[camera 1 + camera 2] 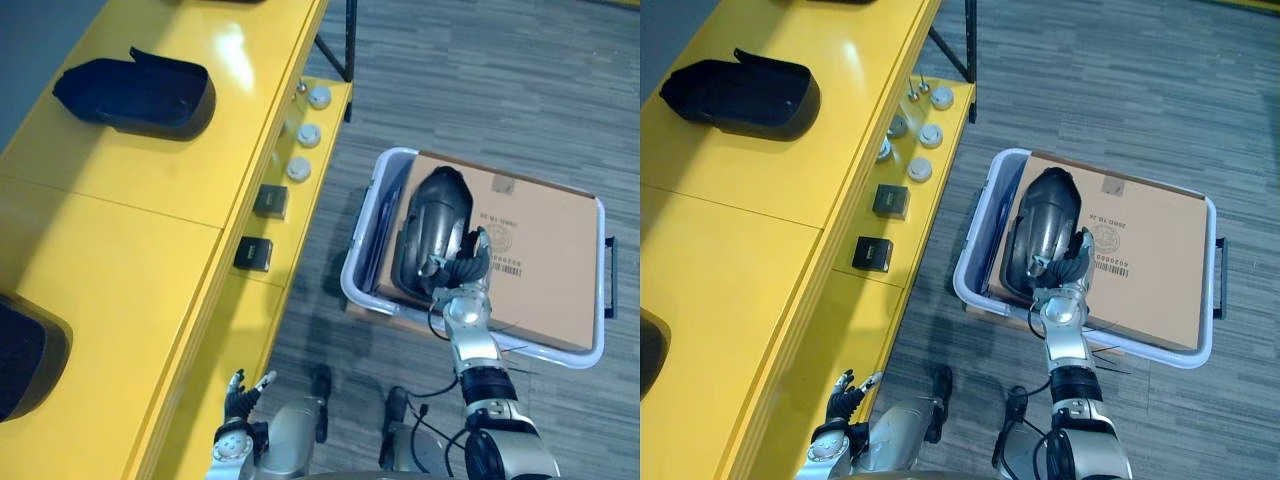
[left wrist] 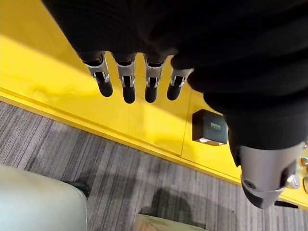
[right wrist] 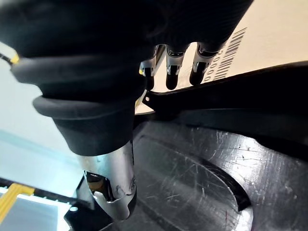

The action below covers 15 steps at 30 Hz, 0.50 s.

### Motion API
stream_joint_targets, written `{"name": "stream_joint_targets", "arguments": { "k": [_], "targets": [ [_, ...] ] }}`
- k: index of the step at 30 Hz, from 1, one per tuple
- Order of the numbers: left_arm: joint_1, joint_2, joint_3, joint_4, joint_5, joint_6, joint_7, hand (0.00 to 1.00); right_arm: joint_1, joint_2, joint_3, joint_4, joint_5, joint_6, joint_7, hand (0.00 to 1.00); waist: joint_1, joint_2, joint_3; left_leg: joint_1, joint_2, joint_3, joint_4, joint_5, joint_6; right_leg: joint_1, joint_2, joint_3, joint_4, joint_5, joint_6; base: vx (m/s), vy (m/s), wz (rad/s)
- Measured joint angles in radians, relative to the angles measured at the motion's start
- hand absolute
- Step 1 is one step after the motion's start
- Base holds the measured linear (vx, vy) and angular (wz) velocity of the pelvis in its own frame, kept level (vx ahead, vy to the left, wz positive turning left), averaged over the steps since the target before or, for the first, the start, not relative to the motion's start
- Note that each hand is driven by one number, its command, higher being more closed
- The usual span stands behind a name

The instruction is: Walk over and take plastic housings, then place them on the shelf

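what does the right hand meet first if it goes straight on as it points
Likely the black plastic housing on the cardboard box; the right hand is at its rim, depth unclear.

Housing (image 1: 435, 225) on cardboard box (image 1: 548, 275) in bin (image 1: 352, 285), right of shelf (image 1: 130, 230) with another housing (image 1: 135, 95).

Bright overhead light throws white glare on the yellow shelf (image 1: 150, 190), soft shadows on the floor (image 1: 480, 80)

Right hand (image 1: 462, 285) extended, fingers (image 3: 172, 79) spread; left hand (image 1: 238, 405) low, relaxed.
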Motion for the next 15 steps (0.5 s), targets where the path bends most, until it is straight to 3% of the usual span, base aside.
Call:
{"name": "stream_joint_targets", "arguments": {
  "k": [4, 5, 15],
  "targets": [
    [-0.024, -0.009, -0.038, -0.012, -0.017, -0.004, 0.018, 0.00, -0.043, 0.000, -0.052, 0.078, 0.014, 0.026, -0.030, 0.00, 0.018, 0.003, 0.010, -0.019, 0.002, 0.000, 0.010, 0.000, 0.000, -0.019, 0.000, -0.005, 0.015, -0.003, -0.005, -0.04, 0.008, -0.01],
    [-0.033, -0.013, -0.049, -0.012, -0.019, -0.005, 0.020, 0.00, -0.074, -0.004, -0.064, 0.123, 0.017, 0.031, -0.037, 1.00, 0.020, 0.003, 0.013, -0.026, 0.002, -0.002, 0.012, 0.000, 0.000, -0.024, 0.000, -0.010, 0.015, -0.003, -0.005, -0.05, -0.001, 0.03],
    [-0.063, -0.021, -0.078, -0.001, -0.077, -0.005, 0.037, 0.00, -0.251, -0.049, -0.098, 0.273, 0.050, 0.033, -0.037, 1.00, 0.022, -0.002, 0.024, -0.054, 0.006, -0.012, 0.015, 0.008, -0.003, -0.052, 0.004, -0.018, 0.029, -0.004, -0.006, -0.02, 0.000, 0.03]
  ]
}}
